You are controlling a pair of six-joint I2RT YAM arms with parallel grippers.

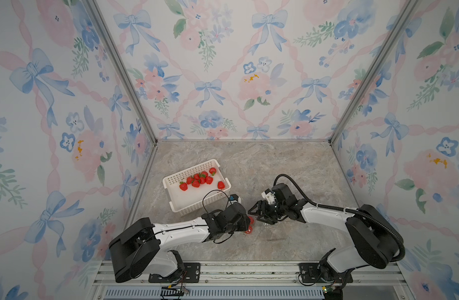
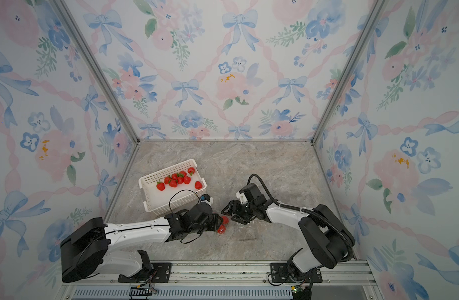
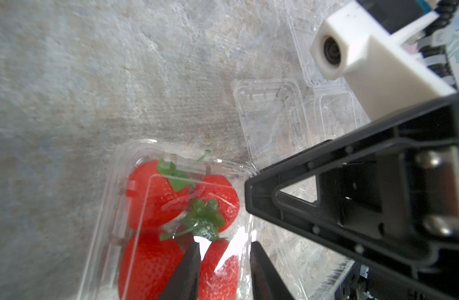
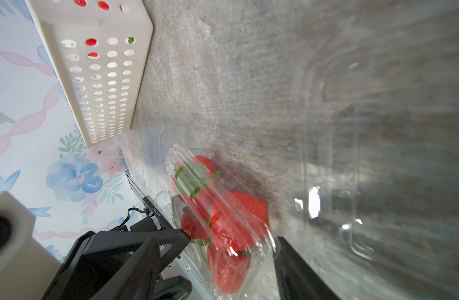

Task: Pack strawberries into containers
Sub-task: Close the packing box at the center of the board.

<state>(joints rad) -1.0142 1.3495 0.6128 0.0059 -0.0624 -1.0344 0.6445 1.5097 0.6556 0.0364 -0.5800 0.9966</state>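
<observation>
You've packed one punnet point(image 3: 114, 197) near the basket point(image 1: 197, 205), about nine strawberries point(image 1: 195, 184) and the empty punnets point(image 3: 270, 119) to go; right jaws spread around it, left jaws unclear.

Red strawberries point(image 1: 196, 184), white basket point(image 1: 194, 205), grey-marbled table point(image 1: 275, 166)

The grey-beige, stone-patterned tabletop point(image 1: 249, 161) was evenly lit. On three sides of this tabletop stood walls point(image 1: 223, 65) papered with blue bows and pink flowers. Metal posts point(image 1: 119, 70) rose from its far corners.
</observation>
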